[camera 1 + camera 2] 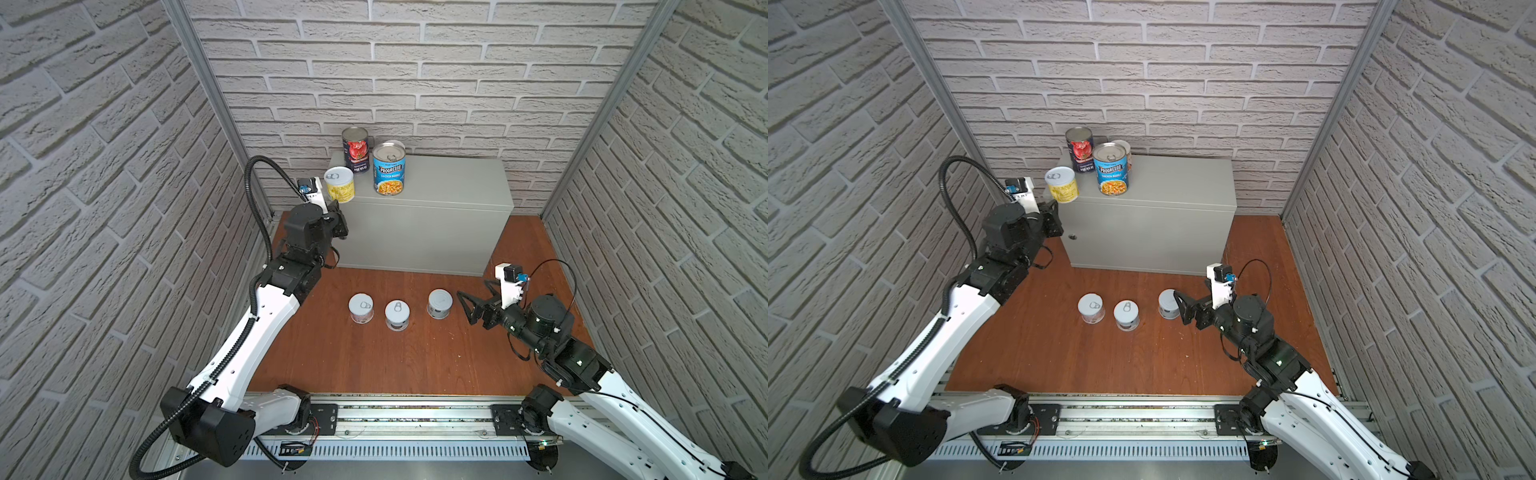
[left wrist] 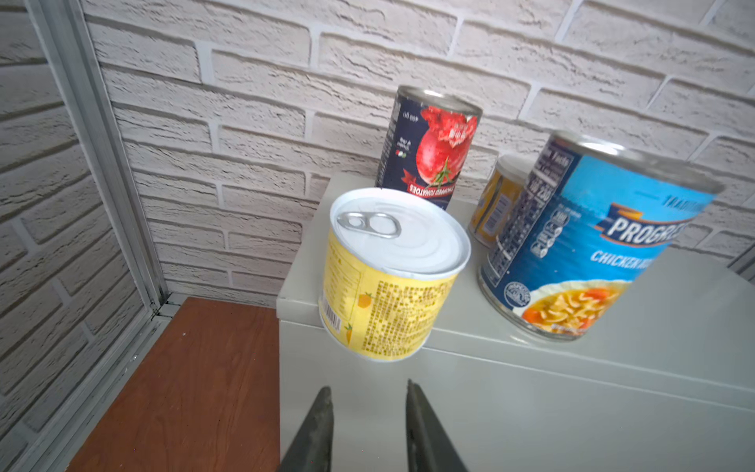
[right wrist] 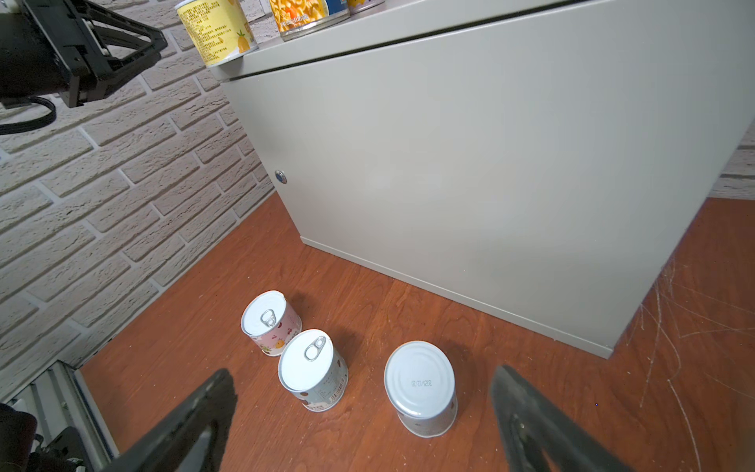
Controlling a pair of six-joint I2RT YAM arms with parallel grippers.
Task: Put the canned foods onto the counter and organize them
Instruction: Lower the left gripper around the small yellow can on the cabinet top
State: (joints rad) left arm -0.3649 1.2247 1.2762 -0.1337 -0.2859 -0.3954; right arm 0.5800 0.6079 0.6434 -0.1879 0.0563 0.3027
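**Canned foods: four on the bench, three on the floor**

The yellow can perches at the bench's front-left corner, base lipping over the edge. Behind it stands the tomato can by the wall; alongside, the Progresso soup can, another yellow can half hidden behind it. The bench's right half lies bare. The left fingers, pinched close and empty, hang just below that corner. Down on the floor, three pale cans stand in a row, apart. The right fingers are spread wide, gripping nothing, the rightmost pale can just ahead of them.
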